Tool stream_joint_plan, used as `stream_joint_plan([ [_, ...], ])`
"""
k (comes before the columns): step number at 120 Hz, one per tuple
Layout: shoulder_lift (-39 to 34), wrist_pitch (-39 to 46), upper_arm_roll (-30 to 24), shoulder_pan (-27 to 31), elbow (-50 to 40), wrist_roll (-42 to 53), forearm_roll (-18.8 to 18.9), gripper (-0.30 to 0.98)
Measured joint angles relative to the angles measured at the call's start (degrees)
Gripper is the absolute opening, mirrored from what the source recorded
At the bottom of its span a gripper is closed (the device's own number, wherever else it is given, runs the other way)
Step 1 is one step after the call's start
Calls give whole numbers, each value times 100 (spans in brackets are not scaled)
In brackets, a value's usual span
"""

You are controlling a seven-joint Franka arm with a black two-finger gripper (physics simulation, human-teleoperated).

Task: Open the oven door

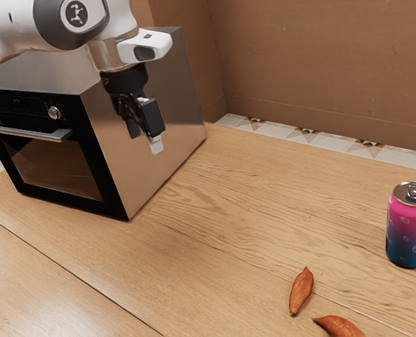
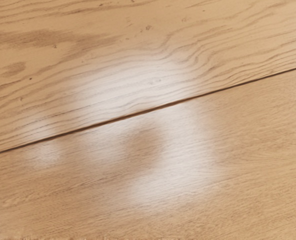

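Pincer (image 1: 145, 140), spread and empty, hangs beside the oven (image 1: 138, 170); from it, the horizontal door handle (image 1: 36, 134) lies toward the exterior view's left.

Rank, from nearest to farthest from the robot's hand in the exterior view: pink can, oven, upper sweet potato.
1. Oven, beside the hand, exterior view's left.
2. Upper sweet potato, near the exterior view's bottom.
3. Pink can, exterior view's right.
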Motion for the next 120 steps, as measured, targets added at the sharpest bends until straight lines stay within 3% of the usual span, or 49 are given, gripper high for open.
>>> stream_joint_plan([
  [32, 7, -9, 3, 18, 27, -207, -7, 69],
  [39, -393, -4, 74, 66, 358, -41, -129, 68],
  [48, -1472, -7, 1233, 367, 515, 736, -748, 68],
  [55, -1841, 149, 1694, 1231, 561, 1379, -722, 69],
  [60, -1998, 304, 1844, 1375, 564, 1844, -690, 69],
  [67, -2325, 608, 2350, 923, 95, 2532, -927, 68],
  [78, -3465, 1527, 3537, 816, -2252, 3760, -1471, 68],
  [88, -3993, 2266, 4599, 715, -3506, 4909, -1920, 68],
  [105, -4123, 2942, 6292, -596, -3943, 6671, -2292, 69],
  [120, -4074, 3578, 7646, -2653, -3777, 7802, -1855, 69],
])
